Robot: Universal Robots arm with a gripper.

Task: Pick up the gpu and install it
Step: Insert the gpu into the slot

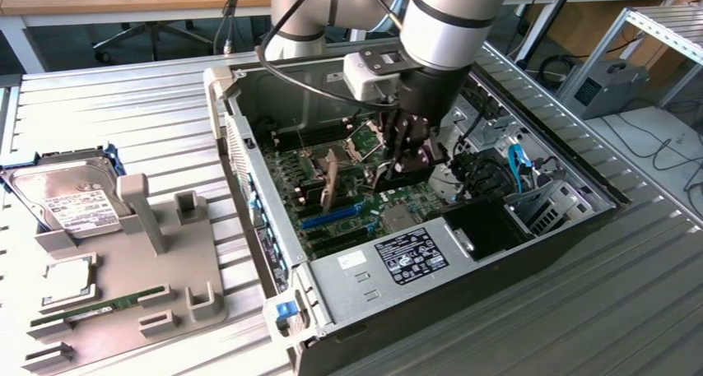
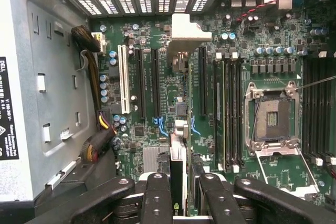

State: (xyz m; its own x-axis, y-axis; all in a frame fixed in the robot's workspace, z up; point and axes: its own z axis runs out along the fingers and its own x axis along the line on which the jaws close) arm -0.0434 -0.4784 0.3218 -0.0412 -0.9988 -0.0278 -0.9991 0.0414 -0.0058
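My gripper [image 1: 401, 166] reaches down into the open computer case [image 1: 363, 269], low over the motherboard [image 2: 157, 56]. In the wrist view the gripper [image 2: 185, 203] is shut on the gpu [image 2: 178, 169]. I see the card edge-on as a thin dark strip between the two black fingers [image 2: 157, 198]. Its silver bracket [image 2: 186, 30] sits at the far end, by the case's vented rear wall. The card runs parallel to the long black expansion slots [image 2: 156, 82] and lies over the gap between two of them. I cannot tell whether its lower edge touches a slot.
An open CPU socket [image 2: 270, 119] and RAM slots [image 2: 317, 108] lie beside the expansion slots. A cable bundle [image 2: 97, 145] hangs by the drive cage wall. Outside the case, at the exterior view's left, a grey fixture [image 1: 165, 252] holds a hard drive [image 1: 66, 199], a CPU [image 1: 68, 281] and a RAM stick [image 1: 99, 308].
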